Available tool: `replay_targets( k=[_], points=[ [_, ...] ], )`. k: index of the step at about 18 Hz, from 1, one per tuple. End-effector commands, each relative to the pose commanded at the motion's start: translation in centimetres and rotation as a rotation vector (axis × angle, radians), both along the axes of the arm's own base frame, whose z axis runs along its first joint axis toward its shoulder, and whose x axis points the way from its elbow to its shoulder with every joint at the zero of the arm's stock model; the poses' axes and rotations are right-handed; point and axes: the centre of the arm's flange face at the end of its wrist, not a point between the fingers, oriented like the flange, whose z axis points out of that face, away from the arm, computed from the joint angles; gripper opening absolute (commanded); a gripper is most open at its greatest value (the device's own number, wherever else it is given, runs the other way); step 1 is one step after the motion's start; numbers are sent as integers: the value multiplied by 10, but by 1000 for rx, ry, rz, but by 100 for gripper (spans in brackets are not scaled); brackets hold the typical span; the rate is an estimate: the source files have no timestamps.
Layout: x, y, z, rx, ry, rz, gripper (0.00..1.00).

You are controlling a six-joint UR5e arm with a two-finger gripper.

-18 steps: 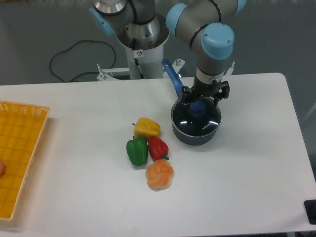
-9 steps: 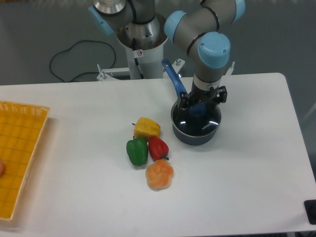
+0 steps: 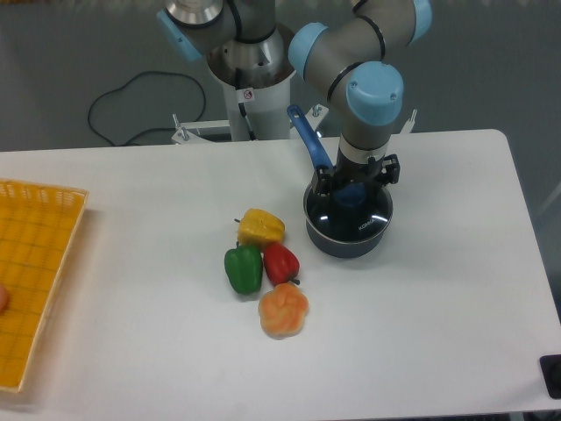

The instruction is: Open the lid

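I see the round clear glass lid with its metal rim (image 3: pixel 349 215) sitting flat on the dark saucepan (image 3: pixel 347 239), which stands on the white table (image 3: pixel 438 289) toward the back right. The pan's long blue handle (image 3: pixel 308 140) angles away toward the arm's base. My two-finger gripper (image 3: pixel 350 192) is down over the middle of the lid, its fingers standing on either side of the blue centre knob (image 3: pixel 350 195); from this angle I cannot tell whether they are clamped on it or just beside it. Left of the pan lies a cluster of four pepper-shaped toys: yellow (image 3: pixel 260 226), green (image 3: pixel 244 268), red (image 3: pixel 280 262) and orange (image 3: pixel 283 310). A yellow mesh tray (image 3: pixel 35 263) sits at the table's left edge.
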Motion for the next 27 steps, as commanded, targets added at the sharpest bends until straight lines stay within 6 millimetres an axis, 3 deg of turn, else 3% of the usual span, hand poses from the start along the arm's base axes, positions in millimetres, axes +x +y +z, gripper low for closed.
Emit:
replay_targets(
  k=[7, 16, 27],
  points=[
    [1, 0, -1, 0, -3, 0, 98],
    [0, 0, -1, 4, -2, -3, 82],
    [-3, 0, 4, 14, 5, 5, 70]
  ],
)
